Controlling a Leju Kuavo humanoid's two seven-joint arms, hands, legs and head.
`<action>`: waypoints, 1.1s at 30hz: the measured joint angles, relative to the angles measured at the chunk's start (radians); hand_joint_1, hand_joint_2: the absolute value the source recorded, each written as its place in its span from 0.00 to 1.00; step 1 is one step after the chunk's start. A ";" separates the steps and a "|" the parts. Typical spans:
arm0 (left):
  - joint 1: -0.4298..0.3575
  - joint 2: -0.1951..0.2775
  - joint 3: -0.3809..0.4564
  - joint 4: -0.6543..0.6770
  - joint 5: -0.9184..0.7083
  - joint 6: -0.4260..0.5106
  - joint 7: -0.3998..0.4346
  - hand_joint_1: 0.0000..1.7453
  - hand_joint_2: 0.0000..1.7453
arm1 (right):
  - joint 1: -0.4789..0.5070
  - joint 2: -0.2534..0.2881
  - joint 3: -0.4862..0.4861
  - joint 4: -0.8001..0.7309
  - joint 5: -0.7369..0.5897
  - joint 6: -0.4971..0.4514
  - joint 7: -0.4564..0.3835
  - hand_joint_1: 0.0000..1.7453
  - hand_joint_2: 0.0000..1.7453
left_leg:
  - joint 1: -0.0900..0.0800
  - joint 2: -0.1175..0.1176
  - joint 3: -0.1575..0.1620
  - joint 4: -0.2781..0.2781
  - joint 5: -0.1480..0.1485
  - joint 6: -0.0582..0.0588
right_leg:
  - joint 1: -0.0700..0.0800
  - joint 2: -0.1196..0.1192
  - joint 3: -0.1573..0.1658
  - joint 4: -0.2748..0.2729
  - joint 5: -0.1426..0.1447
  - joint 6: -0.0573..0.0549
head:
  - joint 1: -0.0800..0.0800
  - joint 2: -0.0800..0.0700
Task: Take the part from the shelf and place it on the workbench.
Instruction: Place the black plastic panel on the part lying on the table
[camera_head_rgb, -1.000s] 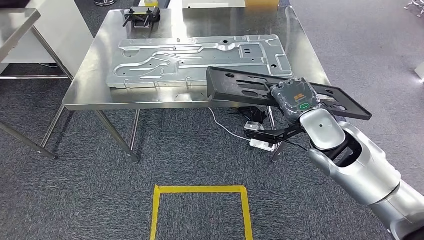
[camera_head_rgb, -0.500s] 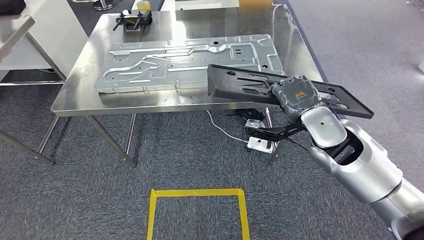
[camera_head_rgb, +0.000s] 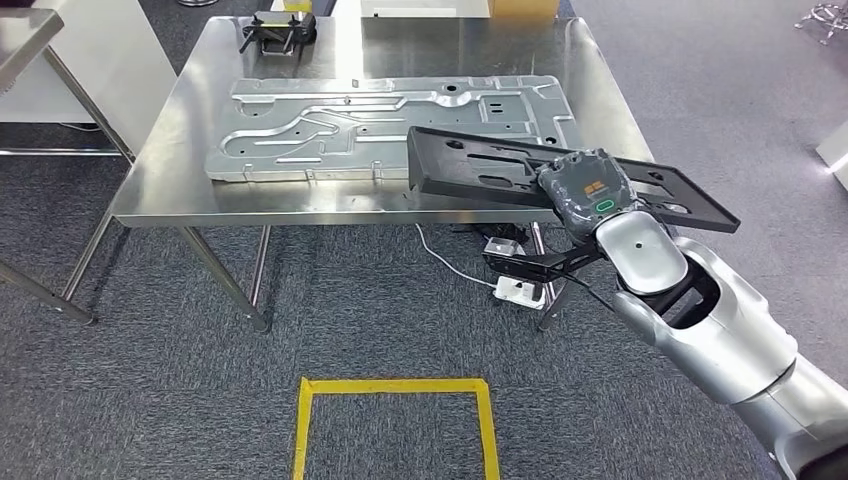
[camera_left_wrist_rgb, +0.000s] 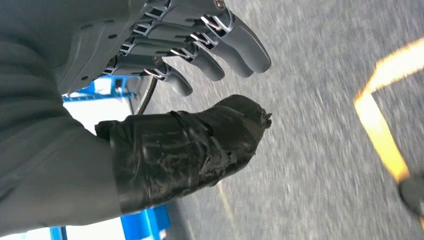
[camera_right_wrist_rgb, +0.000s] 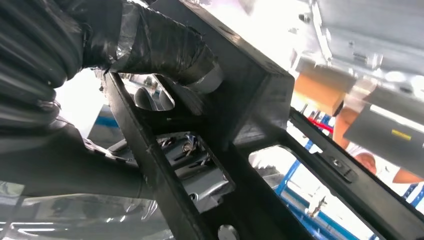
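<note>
My right hand (camera_head_rgb: 589, 192) grips a long flat black part (camera_head_rgb: 480, 165) with slots and holes. It holds the part roughly level over the front right corner of the steel workbench (camera_head_rgb: 160, 170). The part's far end overhangs the bench and the silver stamped panel (camera_head_rgb: 390, 120) lying on it. The near end sticks out past the bench's right edge. In the right wrist view the thumb (camera_right_wrist_rgb: 170, 45) presses on the black part (camera_right_wrist_rgb: 250, 115) while the fingers (camera_right_wrist_rgb: 192, 162) curl beneath it. My left hand (camera_left_wrist_rgb: 190, 85) hangs over grey carpet with fingers spread and nothing in it.
A small black clamp-like fixture (camera_head_rgb: 280, 30) sits at the bench's far left. Under the bench lie a white power strip (camera_head_rgb: 520, 290) and cable. A yellow tape square (camera_head_rgb: 395, 420) marks the carpet in front. Another steel table (camera_head_rgb: 25, 25) stands at the far left.
The view has shifted a little, so the bench sits slightly differently in the picture. My right hand still holds the black part over the bench's front right corner, its far end a bit further left.
</note>
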 joint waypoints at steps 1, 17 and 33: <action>0.000 0.000 0.000 0.000 0.000 0.000 0.000 0.00 1.00 | -0.003 0.004 0.002 0.005 0.003 0.000 0.000 1.00 1.00 | -0.003 0.000 0.002 0.000 -0.002 0.005 | 0.002 -0.002 -0.038 0.069 -0.025 -0.001 | 0.001 0.000; 0.000 -0.003 0.000 0.000 0.001 0.000 -0.001 0.00 1.00 | -0.016 0.032 0.020 0.011 0.006 0.051 -0.004 1.00 1.00 | -0.005 0.002 -0.054 0.166 -0.109 -0.043 | 0.017 -0.011 0.087 -0.185 0.101 -0.065 | -0.017 0.000; 0.005 -0.003 0.000 0.000 -0.001 -0.002 -0.003 0.00 1.00 | -0.006 0.027 0.031 0.007 -0.012 0.057 -0.010 1.00 1.00 | 0.009 -0.001 0.013 -0.024 0.013 -0.007 | 0.000 -0.003 0.032 0.040 -0.038 0.002 | -0.016 0.000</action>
